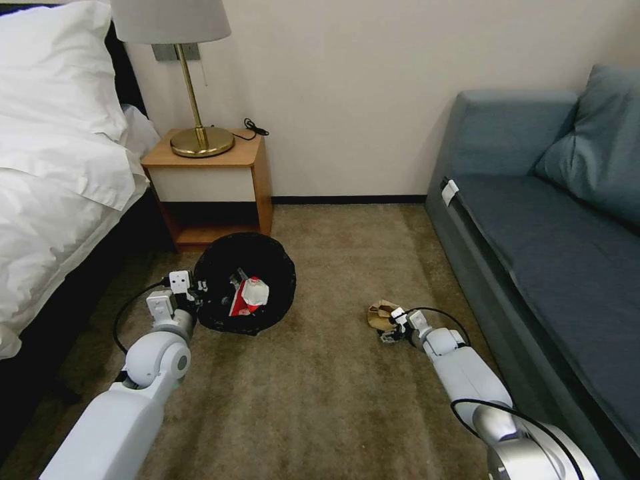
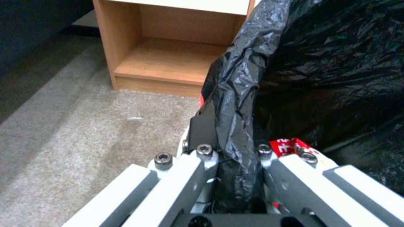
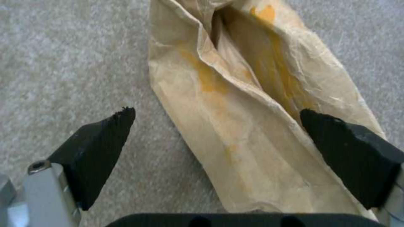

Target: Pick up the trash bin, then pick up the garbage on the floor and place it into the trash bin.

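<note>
The trash bin (image 1: 267, 280), lined with a glossy black bag, hangs tilted just above the carpet in front of the nightstand. My left gripper (image 1: 199, 291) is shut on its rim (image 2: 238, 104), the black liner pinched between the fingers. A red-and-white packet (image 1: 250, 297) lies inside the bin (image 2: 290, 145). On the carpet to the right lies the garbage, a crumpled brown paper bag (image 1: 380, 313). My right gripper (image 1: 393, 327) is low over it and open, one black fingertip (image 3: 105, 135) on the carpet side and the other over the bag (image 3: 235, 104).
A wooden nightstand (image 1: 213, 183) with a brass lamp (image 1: 193, 133) stands by the wall behind the bin. A bed with white linen (image 1: 60, 167) fills the left side, and a blue-grey sofa (image 1: 553, 253) runs along the right. Brown carpet lies between them.
</note>
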Robot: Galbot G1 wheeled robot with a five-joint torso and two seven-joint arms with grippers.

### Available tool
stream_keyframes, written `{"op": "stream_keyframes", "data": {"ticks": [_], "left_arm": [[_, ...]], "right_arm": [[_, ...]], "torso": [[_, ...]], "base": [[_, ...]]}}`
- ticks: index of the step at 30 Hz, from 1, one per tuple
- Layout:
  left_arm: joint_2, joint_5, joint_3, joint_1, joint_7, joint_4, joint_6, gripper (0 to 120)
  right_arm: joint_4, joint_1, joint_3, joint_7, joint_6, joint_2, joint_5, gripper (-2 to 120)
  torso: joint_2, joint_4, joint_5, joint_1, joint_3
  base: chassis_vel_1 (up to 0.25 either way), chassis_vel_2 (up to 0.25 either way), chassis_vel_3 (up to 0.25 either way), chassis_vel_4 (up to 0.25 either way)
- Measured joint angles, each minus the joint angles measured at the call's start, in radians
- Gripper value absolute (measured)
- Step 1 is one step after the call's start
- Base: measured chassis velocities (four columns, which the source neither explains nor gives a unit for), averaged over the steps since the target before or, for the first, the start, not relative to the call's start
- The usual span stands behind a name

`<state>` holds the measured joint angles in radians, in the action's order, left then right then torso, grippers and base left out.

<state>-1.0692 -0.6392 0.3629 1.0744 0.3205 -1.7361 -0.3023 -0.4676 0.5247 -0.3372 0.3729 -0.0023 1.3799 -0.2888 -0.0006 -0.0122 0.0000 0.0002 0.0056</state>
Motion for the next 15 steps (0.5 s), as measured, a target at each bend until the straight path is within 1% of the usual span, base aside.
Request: {"op": "stream_keyframes", "data": {"ticks": [8,10,11,12,13,14,15], "left_arm": [[-0.01,0.003,0.009,0.001,-0.01,0.002,0.009,2],[-0.011,0.003,0.011,0.001,-0.011,0.006,0.01,2],[-0.011,0.003,0.011,0.001,-0.011,0.006,0.01,2],[-0.011,0.004,0.012,0.0,-0.012,0.011,0.012,2],[-0.011,0.004,0.012,0.0,-0.012,0.011,0.012,2],[-0.011,0.004,0.013,-0.001,-0.013,0.014,0.013,2],[-0.013,0.004,0.013,-0.002,-0.015,0.017,0.014,2]], "right_arm": [[0.032,-0.013,-0.007,0.01,-0.005,0.015,-0.026,100],[0.041,-0.014,-0.009,0.02,-0.006,0.016,-0.026,93],[0.041,-0.014,-0.009,0.02,-0.006,0.016,-0.026,93],[0.045,-0.014,-0.012,0.031,-0.008,0.017,-0.026,84],[0.045,-0.014,-0.012,0.031,-0.008,0.017,-0.026,84],[0.047,-0.014,-0.014,0.035,-0.01,0.017,-0.026,81],[0.05,-0.015,-0.019,0.035,-0.015,0.017,-0.026,73]], "torso": [[0.0,0.0001,0.0001,0.0,0.0],[0.0,0.0001,0.0,0.0,0.0],[0.0,0.0001,0.0,0.0,0.0],[0.0,0.0001,0.0001,0.0,0.0],[0.0,0.0001,0.0001,0.0,0.0],[0.0,0.0002,0.0,0.0,0.0],[0.0,0.0001,0.0,0.0,0.0]], "base": [[0.0,0.0,0.0,0.0],[0.0,0.0,0.0,0.0],[0.0,0.0,0.0,0.0],[0.0,0.0,0.0,0.0],[0.0,0.0,0.0,0.0],[0.0,0.0,0.0,0.0],[0.0,0.0,0.0,0.0]]}}
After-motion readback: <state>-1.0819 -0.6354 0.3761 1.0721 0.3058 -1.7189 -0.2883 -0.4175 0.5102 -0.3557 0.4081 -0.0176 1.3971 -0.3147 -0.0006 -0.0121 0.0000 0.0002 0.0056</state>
